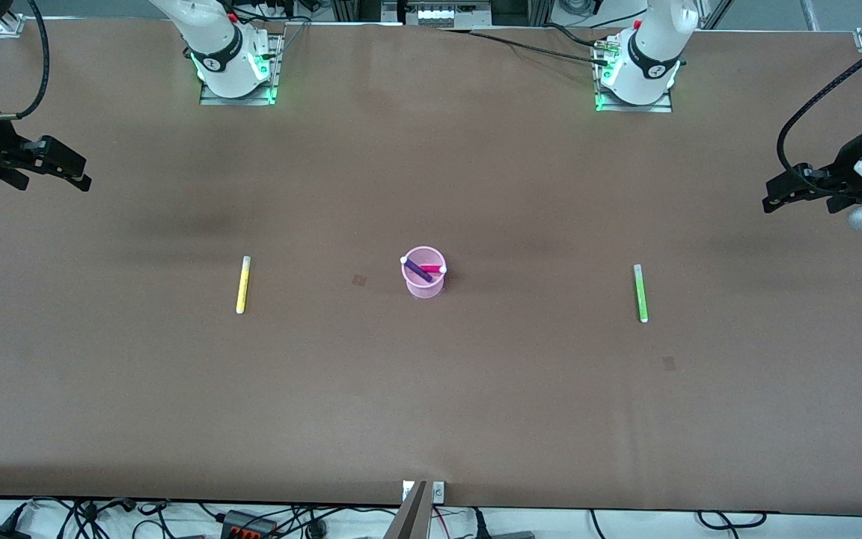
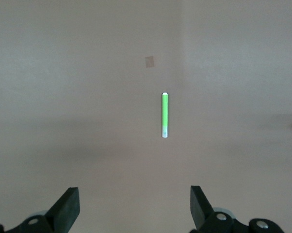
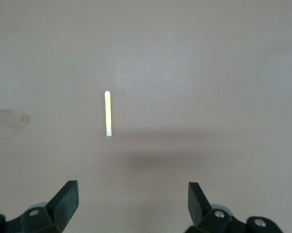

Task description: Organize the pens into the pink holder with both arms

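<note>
Green pen (image 1: 640,293) lies on the table (image 1: 476,389), well apart from the raised left gripper (image 1: 779,196), fingers spread. Yellow pen (image 1: 242,284) likewise lies apart from the right gripper (image 1: 75,174), also spread. Purple pen (image 1: 417,269) and magenta pen (image 1: 432,269) stand in the pink holder (image 1: 423,283).

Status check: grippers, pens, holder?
Left gripper, right gripper: jaws open, empty. Purple pen, magenta pen in pink holder; yellow pen, green pen on table.

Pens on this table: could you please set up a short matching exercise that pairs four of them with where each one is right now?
Column one:
1. yellow pen
2. green pen
3. purple pen
4. magenta pen

Column two:
A. flat on the table toward the left arm's end
B. in the pink holder, white tip at the rim toward the left arm's end
C. flat on the table toward the right arm's end
D. in the pink holder, white tip at the rim toward the right arm's end

Pairs: 1-C, 2-A, 3-D, 4-B
</note>
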`<state>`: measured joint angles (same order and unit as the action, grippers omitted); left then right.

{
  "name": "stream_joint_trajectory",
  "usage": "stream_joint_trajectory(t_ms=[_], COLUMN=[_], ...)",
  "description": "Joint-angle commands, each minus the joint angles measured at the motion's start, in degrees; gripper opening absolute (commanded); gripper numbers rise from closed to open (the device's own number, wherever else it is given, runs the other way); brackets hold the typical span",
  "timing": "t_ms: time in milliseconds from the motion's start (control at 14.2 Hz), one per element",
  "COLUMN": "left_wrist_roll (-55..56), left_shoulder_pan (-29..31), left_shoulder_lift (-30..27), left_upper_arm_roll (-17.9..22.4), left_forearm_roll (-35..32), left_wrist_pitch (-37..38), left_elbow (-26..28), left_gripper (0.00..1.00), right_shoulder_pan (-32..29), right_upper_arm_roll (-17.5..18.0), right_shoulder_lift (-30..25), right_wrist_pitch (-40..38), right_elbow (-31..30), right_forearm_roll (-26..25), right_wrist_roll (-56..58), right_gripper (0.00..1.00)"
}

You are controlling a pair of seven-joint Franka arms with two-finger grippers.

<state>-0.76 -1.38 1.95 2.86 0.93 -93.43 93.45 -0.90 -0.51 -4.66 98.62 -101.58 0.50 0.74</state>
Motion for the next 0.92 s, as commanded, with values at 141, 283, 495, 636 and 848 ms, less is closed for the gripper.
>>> stream_joint_trajectory(t_ms=[141, 283, 495, 636, 848], left_wrist_roll=[-0.5, -0.5, -0.6, -0.6, -0.6], left_shoulder_pan=[0.0, -0.2, -0.2, -0.2, -0.2], left_shoulder_lift=[-0.7, -0.7, -0.7, -0.6, -0.6], left_upper_arm_roll=[-0.2, -0.2, -0.2, -0.2, -0.3], left_forearm_roll=[0.4, 0.3, 0.3, 0.2, 0.2], left_wrist_pitch=[0.8, 0.9, 0.8, 0.7, 0.7], left_elbow=[0.1, 0.0, 0.1, 0.0, 0.0], left_gripper=[1.0, 1.0, 1.0, 1.0, 1.0], right_shoulder_pan=[-0.9, -0.9, -0.6, -0.6, -0.7], right_upper_arm_roll=[0.5, 0.5, 0.6, 0.6, 0.5], right_shoulder_lift=[0.4, 0.5, 0.4, 0.4, 0.2], right_wrist_pitch=[-2.6, -2.7, -2.9, -2.9, -3.0], right_elbow=[1.0, 0.9, 1.0, 1.0, 1.0], right_forearm_roll=[-0.5, -0.5, -0.4, -0.6, -0.6], right_wrist_roll=[0.9, 0.9, 0.8, 0.8, 0.8], right_gripper=[1.0, 1.0, 1.0, 1.0, 1.0])
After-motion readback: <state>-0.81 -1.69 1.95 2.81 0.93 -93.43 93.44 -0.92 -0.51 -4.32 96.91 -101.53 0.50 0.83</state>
